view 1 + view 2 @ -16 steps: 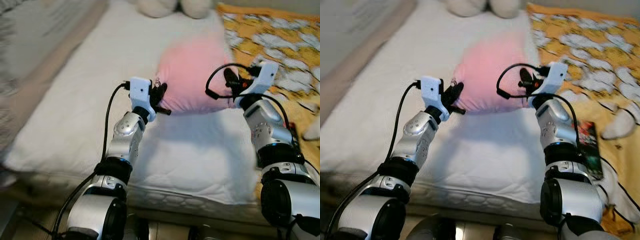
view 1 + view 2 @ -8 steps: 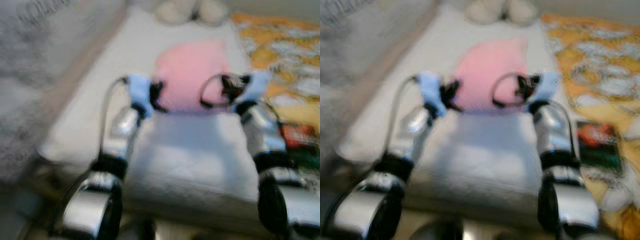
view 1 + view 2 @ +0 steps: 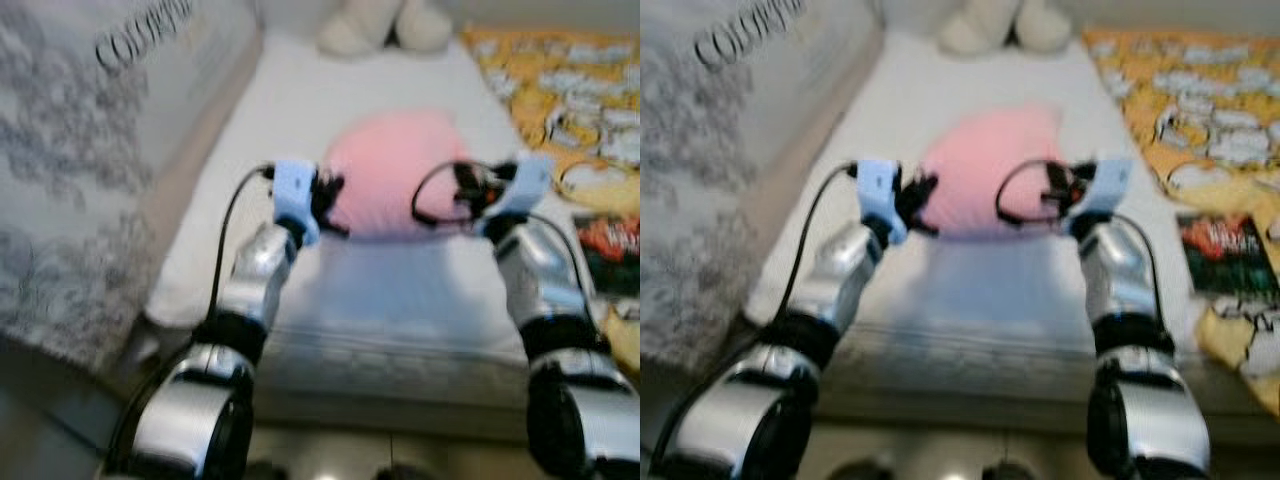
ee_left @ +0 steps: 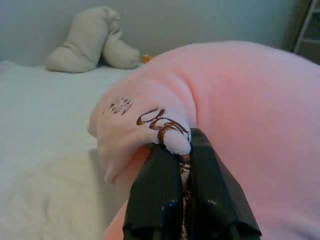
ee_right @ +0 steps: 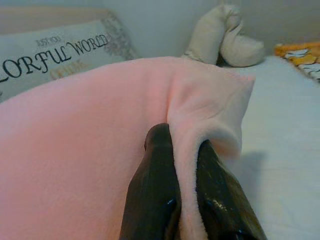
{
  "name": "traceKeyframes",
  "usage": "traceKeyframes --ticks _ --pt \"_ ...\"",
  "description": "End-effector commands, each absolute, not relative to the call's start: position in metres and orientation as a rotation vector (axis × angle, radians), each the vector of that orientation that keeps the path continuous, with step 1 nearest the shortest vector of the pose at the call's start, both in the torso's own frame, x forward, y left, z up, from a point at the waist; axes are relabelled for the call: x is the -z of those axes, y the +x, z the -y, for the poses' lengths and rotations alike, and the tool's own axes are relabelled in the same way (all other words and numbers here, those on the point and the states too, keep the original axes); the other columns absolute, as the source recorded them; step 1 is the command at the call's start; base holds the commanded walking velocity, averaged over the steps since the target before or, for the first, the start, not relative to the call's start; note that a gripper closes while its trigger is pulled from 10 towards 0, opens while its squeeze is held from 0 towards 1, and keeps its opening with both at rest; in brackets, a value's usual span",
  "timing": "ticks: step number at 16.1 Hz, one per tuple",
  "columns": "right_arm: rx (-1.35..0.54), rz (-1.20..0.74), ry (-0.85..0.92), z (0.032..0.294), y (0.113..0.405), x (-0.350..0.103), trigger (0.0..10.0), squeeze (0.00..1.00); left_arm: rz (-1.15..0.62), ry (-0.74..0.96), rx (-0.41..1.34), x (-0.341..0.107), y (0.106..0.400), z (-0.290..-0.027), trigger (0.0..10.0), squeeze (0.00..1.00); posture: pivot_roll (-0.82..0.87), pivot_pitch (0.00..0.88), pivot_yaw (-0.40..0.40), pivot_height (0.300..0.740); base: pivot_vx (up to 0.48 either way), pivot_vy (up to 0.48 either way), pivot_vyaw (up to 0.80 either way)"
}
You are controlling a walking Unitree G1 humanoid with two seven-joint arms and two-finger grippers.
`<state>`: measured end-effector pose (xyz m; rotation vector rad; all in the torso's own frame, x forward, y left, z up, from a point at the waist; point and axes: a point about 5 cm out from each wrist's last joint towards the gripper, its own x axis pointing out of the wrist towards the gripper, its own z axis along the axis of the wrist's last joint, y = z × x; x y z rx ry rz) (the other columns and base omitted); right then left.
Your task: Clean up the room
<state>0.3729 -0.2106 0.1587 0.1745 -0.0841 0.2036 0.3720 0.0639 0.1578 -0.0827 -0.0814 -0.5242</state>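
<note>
A plump pink pillow (image 3: pixel 392 172) is held between both arms over the white mattress (image 3: pixel 400 290). My left gripper (image 3: pixel 328 205) is shut on the pillow's near left corner; in the left wrist view the black fingers (image 4: pixel 160 200) pinch a corner with brown embroidery (image 4: pixel 157 121). My right gripper (image 3: pixel 462 192) is shut on the pillow's near right corner, and the right wrist view shows pink fabric (image 5: pixel 192 130) pinched between its fingers (image 5: pixel 155 185).
A cream plush toy (image 3: pixel 385 25) lies at the bed's head. A yellow patterned blanket (image 3: pixel 560 90) covers the right side, with a dark booklet (image 3: pixel 608 250) on it. A grey printed cushion (image 3: pixel 90 150) stands along the left. The mattress front edge (image 3: pixel 400 365) is near my arms.
The camera has shifted back and to the left, so the grey cushion at left has come into view. Both grippers still hold the pink pillow's corners.
</note>
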Motion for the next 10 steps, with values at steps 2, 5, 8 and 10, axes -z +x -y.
traceKeyframes --ticks 2,5,8,10 --pt "-0.235 0.142 0.167 0.2014 0.3766 -0.1726 0.0 0.06 0.102 -0.081 0.486 -0.1624 0.3748 -0.0722 0.0 0.00 -0.10 0.000 0.023 0.740 0.000 0.428 0.00" --pt "-0.240 0.137 0.166 0.1999 0.3767 -0.1710 0.0 0.05 0.095 -0.077 0.477 -0.1613 0.3753 -0.0727 0.0 0.00 -0.10 0.000 0.019 0.740 0.080 0.424 0.00" --pt "-0.232 0.131 0.165 0.2018 0.3770 -0.1704 0.0 0.06 0.077 -0.056 0.445 -0.1599 0.3766 -0.0736 0.0 0.00 -0.10 0.000 0.019 0.740 0.119 0.107 0.00" --pt "-0.237 0.124 0.152 0.2012 0.3767 -0.1692 0.0 0.06 0.075 -0.045 0.426 -0.1597 0.3772 -0.0742 10.0 0.00 -0.10 0.000 0.015 0.740 0.000 0.000 0.00"
